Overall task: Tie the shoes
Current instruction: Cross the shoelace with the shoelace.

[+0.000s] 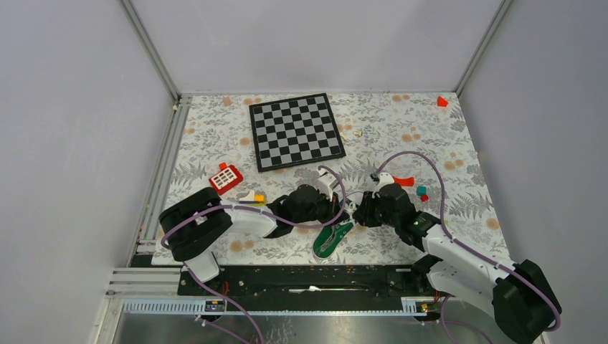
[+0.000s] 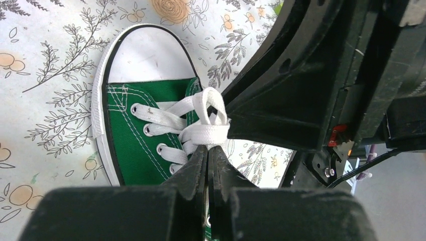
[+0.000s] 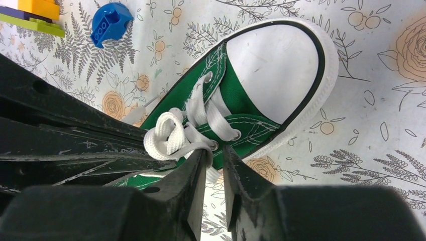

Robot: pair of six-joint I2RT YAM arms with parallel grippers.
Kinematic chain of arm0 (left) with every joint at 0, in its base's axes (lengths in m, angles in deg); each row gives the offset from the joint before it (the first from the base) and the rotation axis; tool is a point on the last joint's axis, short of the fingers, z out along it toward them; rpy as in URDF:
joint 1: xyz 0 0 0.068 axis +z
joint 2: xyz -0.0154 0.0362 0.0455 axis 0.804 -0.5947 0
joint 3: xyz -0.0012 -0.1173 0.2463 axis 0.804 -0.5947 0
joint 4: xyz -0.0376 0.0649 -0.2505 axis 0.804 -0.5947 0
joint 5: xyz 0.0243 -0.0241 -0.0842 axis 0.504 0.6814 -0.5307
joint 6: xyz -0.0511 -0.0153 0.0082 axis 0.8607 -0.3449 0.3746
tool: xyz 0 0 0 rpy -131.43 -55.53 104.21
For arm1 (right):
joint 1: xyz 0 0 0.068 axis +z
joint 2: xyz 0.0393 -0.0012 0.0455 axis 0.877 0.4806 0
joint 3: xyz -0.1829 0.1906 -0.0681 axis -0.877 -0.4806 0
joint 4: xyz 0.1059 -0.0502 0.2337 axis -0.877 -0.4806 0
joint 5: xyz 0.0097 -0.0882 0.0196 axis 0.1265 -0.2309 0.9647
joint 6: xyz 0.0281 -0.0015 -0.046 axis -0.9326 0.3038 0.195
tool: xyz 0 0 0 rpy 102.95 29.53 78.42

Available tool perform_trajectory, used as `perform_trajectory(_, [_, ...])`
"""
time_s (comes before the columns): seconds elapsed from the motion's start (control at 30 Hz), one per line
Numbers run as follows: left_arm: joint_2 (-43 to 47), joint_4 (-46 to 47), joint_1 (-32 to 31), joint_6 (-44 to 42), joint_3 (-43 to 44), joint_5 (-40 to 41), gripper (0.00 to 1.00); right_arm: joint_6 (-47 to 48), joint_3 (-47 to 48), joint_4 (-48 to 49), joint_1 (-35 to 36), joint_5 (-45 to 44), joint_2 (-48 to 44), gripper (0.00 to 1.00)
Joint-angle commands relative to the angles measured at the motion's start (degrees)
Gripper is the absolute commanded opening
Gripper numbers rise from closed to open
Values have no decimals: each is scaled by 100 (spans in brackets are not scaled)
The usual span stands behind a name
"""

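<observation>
The green sneaker (image 1: 330, 241) lies near the table's front edge, with its white toe cap away from the arm bases. Both grippers meet over its laces. My left gripper (image 1: 343, 216) is shut on a white lace (image 2: 206, 131); in the left wrist view its tips (image 2: 207, 148) pinch the lace right at a loose knot above the green canvas (image 2: 133, 145). My right gripper (image 1: 357, 215) stands with a narrow gap between the jaws in the right wrist view (image 3: 215, 150). The looped lace (image 3: 168, 134) curls over its left fingertip (image 3: 201, 156), beside the shoe (image 3: 236, 95).
A chessboard (image 1: 296, 131) lies at the back. A red toy (image 1: 226, 178) and small blocks (image 1: 252, 197) sit on the left, red and teal blocks (image 1: 414, 186) on the right. A blue brick (image 3: 110, 20) lies close to the shoe. The right arm's black body (image 2: 321, 75) crowds the left gripper.
</observation>
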Motion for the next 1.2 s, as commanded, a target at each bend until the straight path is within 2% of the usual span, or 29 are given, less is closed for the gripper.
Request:
perform_trajectory(0.0, [-49, -141, 31, 76, 252, 264, 0, 40, -10, 164, 37, -168, -144, 28])
perform_trajectory(0.2, [-42, -296, 38, 62, 322, 398, 0, 34, 29, -395, 37, -253, -714, 39])
perform_trajectory(0.37, [-43, -308, 38, 57, 314, 443, 0, -62, 43, -629, 37, -129, -1057, 42])
perform_trajectory(0.6, [-32, -309, 45, 66, 305, 465, 0, -368, -58, -127, 33, 482, -1011, 22])
perform_trajectory(0.7, [-22, -318, 46, 66, 305, 477, 0, -440, -109, 287, 41, 841, -716, 18])
perform_trajectory(0.83, [-21, -308, 56, 66, 298, 476, 0, -454, -106, 492, 65, 1003, -453, 17])
perform_trajectory(1.17, [-15, -274, 64, 39, 311, 430, 0, -247, -132, 533, 70, 621, -130, 20])
